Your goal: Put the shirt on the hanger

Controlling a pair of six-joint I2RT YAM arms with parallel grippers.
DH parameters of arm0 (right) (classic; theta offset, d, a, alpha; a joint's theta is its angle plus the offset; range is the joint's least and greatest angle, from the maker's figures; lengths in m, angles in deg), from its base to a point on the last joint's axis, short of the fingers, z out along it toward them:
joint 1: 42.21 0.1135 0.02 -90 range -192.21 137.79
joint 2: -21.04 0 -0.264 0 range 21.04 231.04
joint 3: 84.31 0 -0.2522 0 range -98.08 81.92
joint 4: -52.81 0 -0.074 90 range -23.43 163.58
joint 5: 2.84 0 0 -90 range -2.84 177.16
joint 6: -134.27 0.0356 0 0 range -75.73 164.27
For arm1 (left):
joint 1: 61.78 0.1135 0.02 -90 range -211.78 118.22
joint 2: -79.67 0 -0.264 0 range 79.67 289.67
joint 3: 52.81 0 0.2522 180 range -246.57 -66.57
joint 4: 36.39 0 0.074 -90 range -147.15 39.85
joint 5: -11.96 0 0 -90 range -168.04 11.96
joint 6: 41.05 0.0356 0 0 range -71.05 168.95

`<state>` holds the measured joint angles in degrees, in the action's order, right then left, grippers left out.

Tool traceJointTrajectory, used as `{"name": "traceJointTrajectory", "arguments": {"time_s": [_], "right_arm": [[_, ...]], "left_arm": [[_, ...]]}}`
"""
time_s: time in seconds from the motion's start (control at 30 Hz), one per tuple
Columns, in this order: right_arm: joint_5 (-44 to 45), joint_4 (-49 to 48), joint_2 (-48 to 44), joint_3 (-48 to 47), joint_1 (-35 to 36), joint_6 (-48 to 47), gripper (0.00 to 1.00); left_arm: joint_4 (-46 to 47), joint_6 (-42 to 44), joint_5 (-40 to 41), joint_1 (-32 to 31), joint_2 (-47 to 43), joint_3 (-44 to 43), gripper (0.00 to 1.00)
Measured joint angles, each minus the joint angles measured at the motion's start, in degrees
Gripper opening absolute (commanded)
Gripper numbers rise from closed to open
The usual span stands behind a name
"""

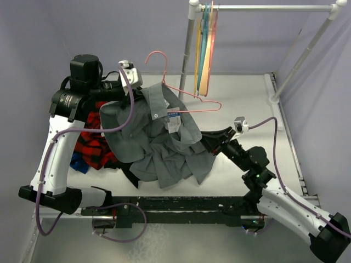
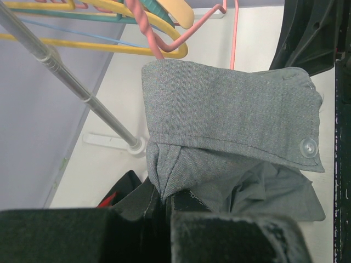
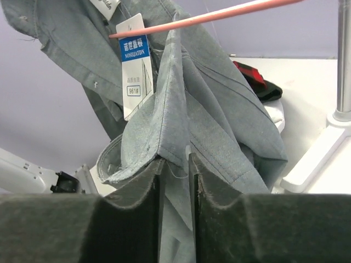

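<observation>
Shirt [image 1: 159, 142]: plain grey woven cloth, crumpled in a broad heap at the middle of the tabletop [image 1: 247, 104] and lifted at two points between the arms.
Collar [image 2: 230, 115]: a flat, stiff band with a stitched edge and one clear round button [image 2: 308, 147] at its corner.
Tag [image 3: 134, 71]: a white card with a blue band, hanging inside the neck.
Hanger [image 1: 186, 96]: thin pink wire in a triangle with a twisted neck and curved hook. One end sits in the shirt's neck opening and the other juts out to the right.
Left fingers [image 2: 189, 201]: black pads nearly closed, pinching a bunched fold just under the collar.
Right fingers [image 3: 205, 181]: black padded pair with a narrow gap, closing on a folded seam edge that rises to a peak below the pink wire.
Plaid shirt [image 1: 96, 145]: red and black, lying beside the left arm and partly under the grey cloth.
Rail [image 1: 263, 7]: a pale metal tube carrying thicker yellow, teal and orange hangers [image 1: 204, 49].
</observation>
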<state>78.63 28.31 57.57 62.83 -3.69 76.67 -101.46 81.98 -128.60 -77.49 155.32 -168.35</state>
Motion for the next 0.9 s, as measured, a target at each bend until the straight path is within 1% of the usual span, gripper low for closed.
{"name": "traceJointTrajectory", "arguments": {"time_s": [0.03, 0.07, 0.17, 0.27, 0.4, 0.53, 0.67, 0.8, 0.9], "right_arm": [[0.1, -0.4, 0.5, 0.0, 0.0, 0.2, 0.02], [0.2, -0.7, 1.0, 0.0, 0.0, -0.1, 0.0], [2.2, -1.1, 1.7, 0.0, 0.1, -0.3, 0.0], [6.6, -1.2, 0.8, 0.1, 0.1, -0.7, 0.0], [14.6, -2.2, -2.1, 1.9, 0.1, -1.4, 0.0], [19.8, -3.8, -3.4, 4.5, 0.1, -2.7, 0.0], [21.5, -4.9, -2.5, 4.6, 0.1, -5.1, 0.0], [21.2, -5.5, -1.0, 4.4, 0.2, -7.0, 0.0], [20.6, -5.8, 0.0, 4.0, 0.4, -7.7, 0.0]], "left_arm": [[0.0, 0.0, 0.0, 0.0, 0.0, 0.0, 0.0], [-0.1, 0.0, 0.0, 0.0, 0.0, 0.0, 0.0], [-0.7, 0.6, -0.4, 0.0, 0.0, 0.2, 0.0], [-3.4, 2.9, -1.5, 0.0, -0.3, 0.4, 0.0], [-9.6, 7.8, -3.2, 0.0, -1.5, 0.7, 0.0], [-17.0, 13.7, -4.0, 0.0, -2.6, 0.7, 0.0], [-20.0, 16.5, -0.8, -0.1, -2.7, 0.6, 0.0], [-20.0, 17.0, 4.3, -0.1, -2.2, -0.8, 0.0], [-19.9, 16.9, 5.9, -0.1, -1.7, -3.0, 0.0]]}}
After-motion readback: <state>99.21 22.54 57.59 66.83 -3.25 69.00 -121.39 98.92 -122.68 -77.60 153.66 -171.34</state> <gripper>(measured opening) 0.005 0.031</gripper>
